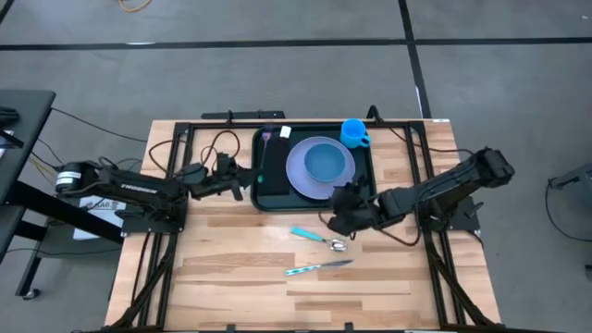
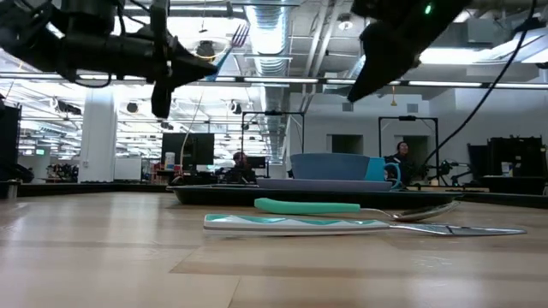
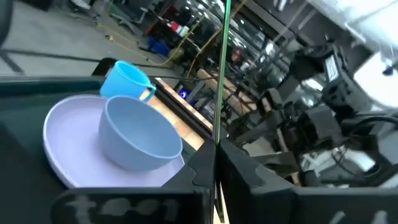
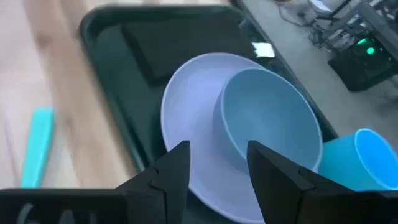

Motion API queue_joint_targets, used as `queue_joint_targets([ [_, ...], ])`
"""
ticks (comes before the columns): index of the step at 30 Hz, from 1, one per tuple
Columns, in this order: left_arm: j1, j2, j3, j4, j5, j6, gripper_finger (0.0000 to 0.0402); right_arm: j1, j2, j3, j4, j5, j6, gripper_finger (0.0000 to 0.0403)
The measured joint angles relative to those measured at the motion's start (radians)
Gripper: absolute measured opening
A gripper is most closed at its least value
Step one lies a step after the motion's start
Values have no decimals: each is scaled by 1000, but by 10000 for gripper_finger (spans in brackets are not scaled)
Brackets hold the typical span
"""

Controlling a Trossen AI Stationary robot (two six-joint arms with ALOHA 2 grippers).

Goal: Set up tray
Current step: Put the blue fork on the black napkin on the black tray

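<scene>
The dark green tray (image 1: 268,199) lies at the table's far middle. On it sit a lavender plate (image 1: 298,173) carrying a blue bowl (image 1: 324,164), a blue cup (image 1: 354,132) at its far right corner, and a flat black rectangle (image 1: 271,157) on its left side. My left gripper (image 1: 240,181) hovers by the tray's left rim, shut on a teal-handled fork (image 2: 233,43). My right gripper (image 4: 217,174) stands open above the tray's near rim, over the plate's (image 4: 186,106) near edge, with nothing between its fingers. My left gripper pinches the fork's handle (image 3: 217,140) between its two shut fingers. The fingers lie level and come from the table's left. The fork is lifted clear of the table. It sticks out past the fingertips and slants upward, tines (image 2: 241,32) uppermost.
A teal-handled spoon (image 1: 313,236) and a knife (image 1: 319,268) lie on the bare wood near of the tray, below my right gripper. Cables and black frame rails run along the table's left, right and far sides.
</scene>
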Motion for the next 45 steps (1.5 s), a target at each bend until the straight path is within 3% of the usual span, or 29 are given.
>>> queue_joint_targets([
  [5,1,127,0,148,-6,-95,0,-45,-36,-99,154,-1,-29,153],
  [11,45,342,18,241,-18,-280,0,-74,-33,-106,157,-2,-46,150],
  [22,210,594,21,404,213,-524,0,-77,-34,-106,151,-3,-89,150],
  [30,233,682,19,410,212,-672,0,-75,-34,-106,150,-5,-89,150],
  [38,213,679,21,414,192,-741,0,-75,-34,-106,150,-27,-89,146],
  [45,202,679,21,415,201,-899,0,-75,-34,-105,150,-31,-89,148],
])
